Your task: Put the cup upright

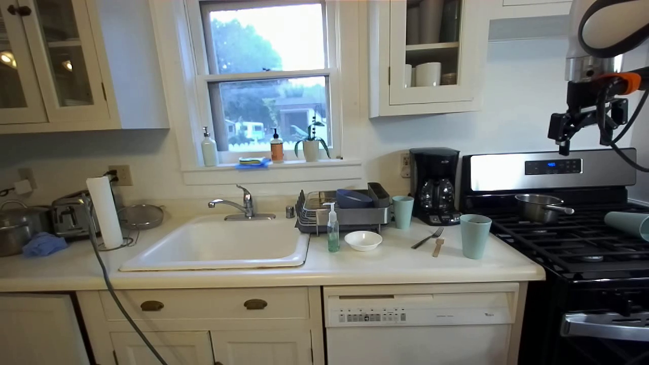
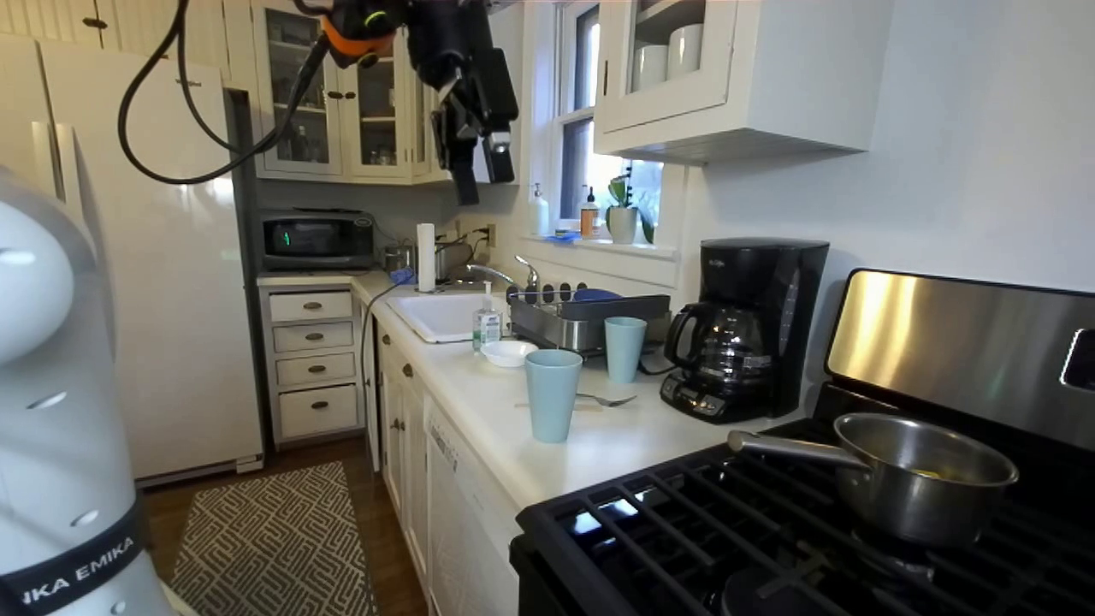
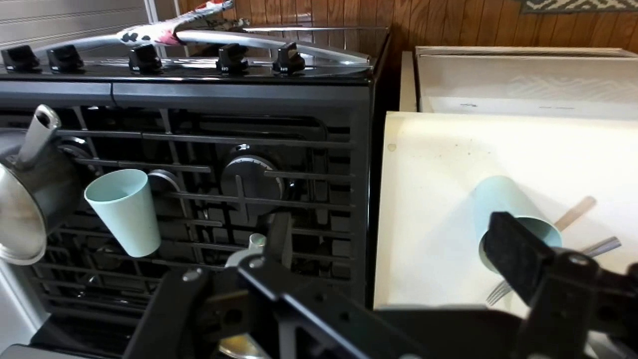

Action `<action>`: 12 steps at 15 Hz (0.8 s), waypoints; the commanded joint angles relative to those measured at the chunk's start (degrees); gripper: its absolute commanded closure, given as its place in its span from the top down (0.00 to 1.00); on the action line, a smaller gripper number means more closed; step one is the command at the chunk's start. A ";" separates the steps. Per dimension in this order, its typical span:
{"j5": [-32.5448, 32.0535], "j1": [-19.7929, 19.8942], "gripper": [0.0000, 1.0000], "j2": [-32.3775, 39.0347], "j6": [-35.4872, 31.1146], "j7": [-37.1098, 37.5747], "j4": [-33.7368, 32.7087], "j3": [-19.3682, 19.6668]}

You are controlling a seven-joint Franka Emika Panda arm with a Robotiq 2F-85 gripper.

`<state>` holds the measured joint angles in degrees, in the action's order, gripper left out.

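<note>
Cup tipped on the stove; fingers apart in the air

The cup lies on its side. In the wrist view it is near nine o'clock, mouth towards eleven, base towards five. A pan is just beside it, farther out at nine; I cannot tell whether the two touch. The fingers reach in from six o'clock in that view, spread wide. In an exterior view they hang at eleven o'clock from the cup, well apart from it; there a second pan stands on the stove at nine o'clock from the cup, handle towards three.

In both exterior views the near cup and the far cup, the same pale teal, stand upright on the bench. In an exterior view the near cup is at five o'clock from the coffee maker, the far cup at eight, just beside the rack. A fork lies at nine from the near cup; farther that way is a bowl, with a bottle just beside it at ten.
</note>
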<state>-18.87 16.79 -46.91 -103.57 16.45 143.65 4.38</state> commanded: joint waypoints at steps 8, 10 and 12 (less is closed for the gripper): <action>-0.16 0.42 1.00 0.06 0.12 2.02 -0.21 -0.33; -0.18 0.43 1.00 0.06 0.12 2.04 -0.21 -0.33; -0.19 0.43 1.00 0.06 0.12 2.06 -0.21 -0.34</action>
<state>-19.06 17.27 -46.91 -103.62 18.53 143.61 4.02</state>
